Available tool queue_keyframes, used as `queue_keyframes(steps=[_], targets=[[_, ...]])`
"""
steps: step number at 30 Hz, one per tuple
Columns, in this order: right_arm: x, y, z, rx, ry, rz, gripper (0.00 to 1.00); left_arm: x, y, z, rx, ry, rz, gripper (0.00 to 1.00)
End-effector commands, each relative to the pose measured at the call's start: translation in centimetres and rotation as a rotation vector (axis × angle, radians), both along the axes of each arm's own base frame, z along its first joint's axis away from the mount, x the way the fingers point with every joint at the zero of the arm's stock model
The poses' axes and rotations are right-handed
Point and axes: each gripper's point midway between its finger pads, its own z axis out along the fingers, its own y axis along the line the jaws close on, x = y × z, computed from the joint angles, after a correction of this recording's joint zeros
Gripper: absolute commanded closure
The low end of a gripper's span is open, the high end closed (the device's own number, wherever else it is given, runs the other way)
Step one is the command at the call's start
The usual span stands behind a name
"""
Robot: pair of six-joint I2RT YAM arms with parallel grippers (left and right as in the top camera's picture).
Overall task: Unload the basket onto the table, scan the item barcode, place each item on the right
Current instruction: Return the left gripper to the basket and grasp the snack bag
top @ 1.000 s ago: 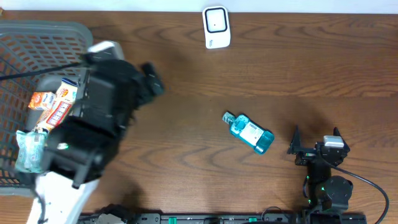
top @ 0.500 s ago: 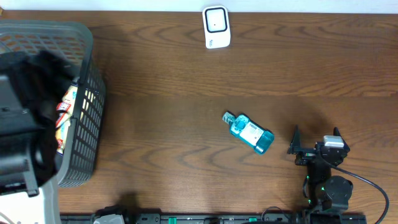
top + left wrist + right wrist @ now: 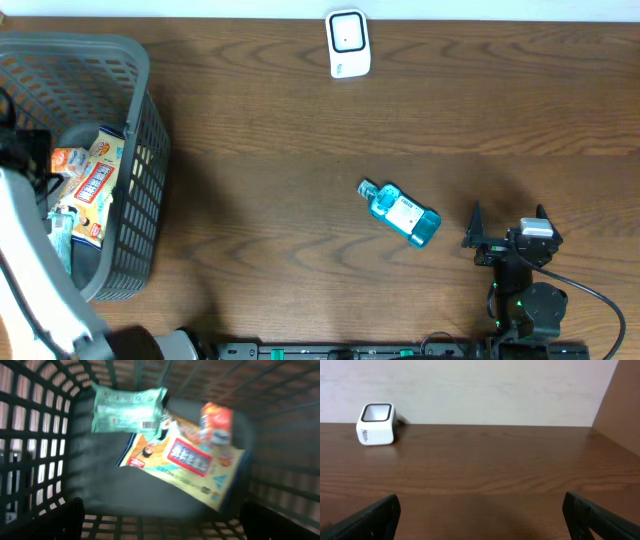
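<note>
Green packet (image 3: 127, 410) lies flat in the basket (image 3: 30, 435), below the left jaws and toward their far left, with what looks like its barcode patch facing up at one corner. The left jaws hang spread wide and empty. The yellow snack bag (image 3: 192, 462) lies under their centre, touching the packet, and the orange box (image 3: 216, 422) sits at the bag's far edge. I judge this is the pick. Descend over the packet's middle and pinch across its short width, clear of the bag and the barcode. The right jaws, also wide open and empty, sit well above the tabletop (image 3: 495, 475). The scanner (image 3: 375, 424) is well ahead to their left and a blue bottle (image 3: 401, 212) lies near their left.
</note>
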Motion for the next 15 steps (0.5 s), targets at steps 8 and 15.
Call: queue_keyframes(steps=[8,15], targets=[[0.0,-0.1,-0.1,-0.008,0.003,-0.002,0.01,1.1,0.6,-9.2,-0.178,0.257,0.042,0.02],[0.0,-0.1,-0.1,-0.008,0.003,-0.002,0.01,0.6,-1.7,-12.9,-0.35,0.301,0.345,0.02]])
